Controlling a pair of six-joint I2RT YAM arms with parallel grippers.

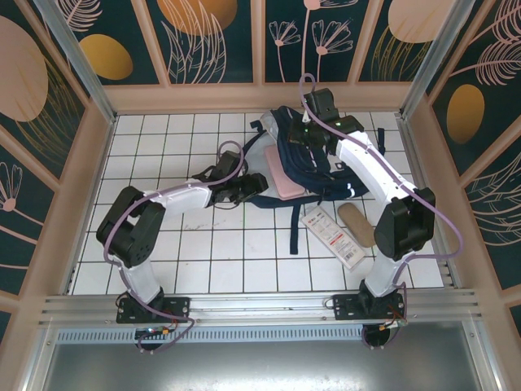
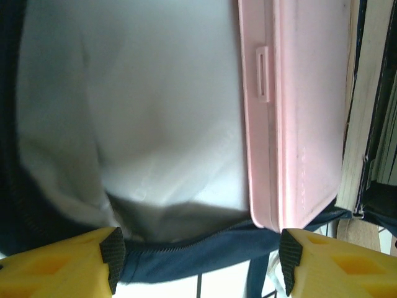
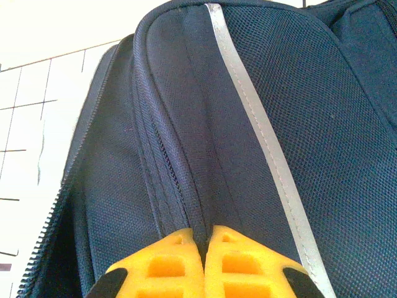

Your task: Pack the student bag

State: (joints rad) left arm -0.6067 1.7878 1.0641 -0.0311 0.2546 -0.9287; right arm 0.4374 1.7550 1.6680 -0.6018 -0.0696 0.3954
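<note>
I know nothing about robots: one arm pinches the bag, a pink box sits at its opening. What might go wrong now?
The right fingers pinch only a thin fold of the student bag; it might slip free and the opening sag. The left fingers are open, not gripping the pink case, so a push could skew it instead of seating it.

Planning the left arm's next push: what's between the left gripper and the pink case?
Left wrist view: just the student bag's navy zip edge, crossing the gap of the open left gripper below the pink case.
</note>
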